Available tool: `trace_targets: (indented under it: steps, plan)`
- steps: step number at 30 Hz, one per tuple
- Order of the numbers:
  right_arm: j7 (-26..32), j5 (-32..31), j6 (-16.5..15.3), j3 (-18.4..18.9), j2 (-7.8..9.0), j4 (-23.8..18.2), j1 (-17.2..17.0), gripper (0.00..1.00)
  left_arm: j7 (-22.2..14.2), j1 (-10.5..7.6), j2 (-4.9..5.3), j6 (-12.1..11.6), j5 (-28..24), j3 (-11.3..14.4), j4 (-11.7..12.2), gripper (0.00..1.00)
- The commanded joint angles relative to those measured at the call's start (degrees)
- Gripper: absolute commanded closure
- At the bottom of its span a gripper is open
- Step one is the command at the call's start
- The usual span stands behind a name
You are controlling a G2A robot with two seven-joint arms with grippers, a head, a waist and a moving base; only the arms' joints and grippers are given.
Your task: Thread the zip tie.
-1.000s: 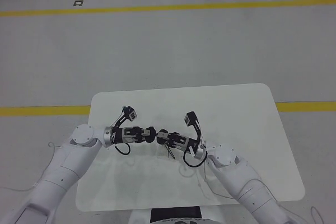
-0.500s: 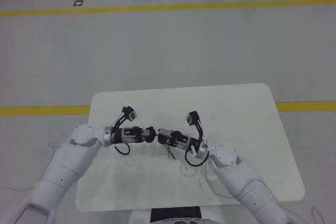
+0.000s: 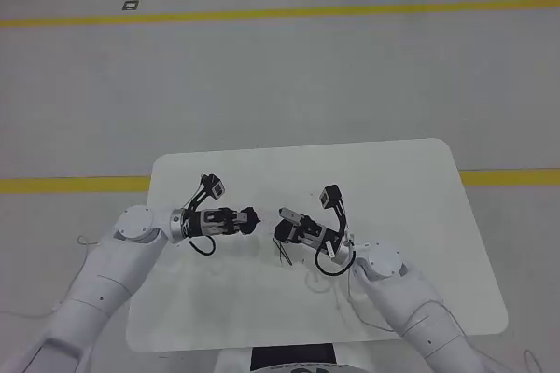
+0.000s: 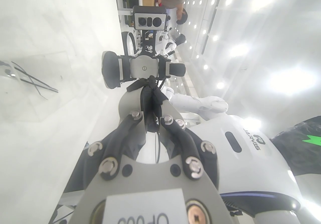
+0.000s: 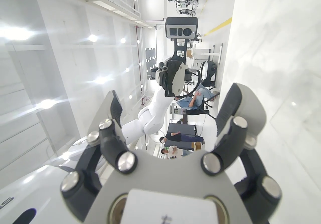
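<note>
My left gripper (image 3: pixel 250 221) hovers over the middle of the white table (image 3: pixel 401 186), pointing at the right one. In the left wrist view its fingers (image 4: pixel 160 104) are shut on a short black zip tie (image 4: pixel 134 86), whose end pokes out past the tips. A small gap away, my right gripper (image 3: pixel 282 225) faces it. The right wrist view shows this gripper (image 5: pixel 173 107) open, with nothing between its black pads (image 5: pixel 114 107). Beyond the zip tie, the left wrist view also shows the right gripper (image 4: pixel 143 69) head on.
Several loose black zip ties (image 3: pixel 282 252) lie on the table just below the right gripper; in the left wrist view these loose zip ties (image 4: pixel 32 81) rest on what looks like a clear tray. The table's far and right parts are bare.
The two grippers were tip to tip; now they are apart. The right gripper has let go and drawn back to the right, and the left one has shifted slightly left with the zip tie.
</note>
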Motion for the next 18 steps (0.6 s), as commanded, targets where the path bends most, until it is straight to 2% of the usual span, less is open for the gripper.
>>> trace_targets:
  steps: [1, 3, 5, 6, 9, 13, 18]
  plan:
    - [0.0, 0.0, 0.0, 0.0, 0.0, 0.0, 0.0, 0.0, 0.0, 0.0, 0.0, 0.0, 0.0, 0.0, 0.0, 1.0]
    - [0.0, 0.0, 0.0, 0.0, 0.0, 0.0, 0.0, 0.0, 0.4, 0.07, -0.01, 0.1, 0.0, 0.0, 0.0, 1.0]
    - [0.0, 0.0, 0.0, 0.0, 0.0, 0.0, 0.0, 0.0, 2.8, 0.3, -0.13, 0.1, -0.6, -0.1, 0.2, 1.0]
    - [0.0, 0.0, 0.0, 0.0, 0.0, 0.0, 0.0, 0.0, 2.9, 0.21, -0.16, 0.0, -0.8, -0.3, 0.2, 1.0]
    - [0.0, 0.0, 0.0, 0.0, 0.0, 0.0, 0.0, 0.0, 1.3, 0.11, -0.19, 0.0, -2.0, -1.6, 0.8, 1.0]
    - [0.0, 0.0, 0.0, 0.0, 0.0, 0.0, 0.0, 0.0, -0.2, 0.55, -0.43, 0.0, 0.1, -4.0, 1.0, 1.0]
    - [0.0, 0.0, 0.0, 0.0, 0.0, 0.0, 0.0, 0.0, -3.1, 1.4, -1.49, 0.0, 1.2, -7.3, 1.2, 1.0]
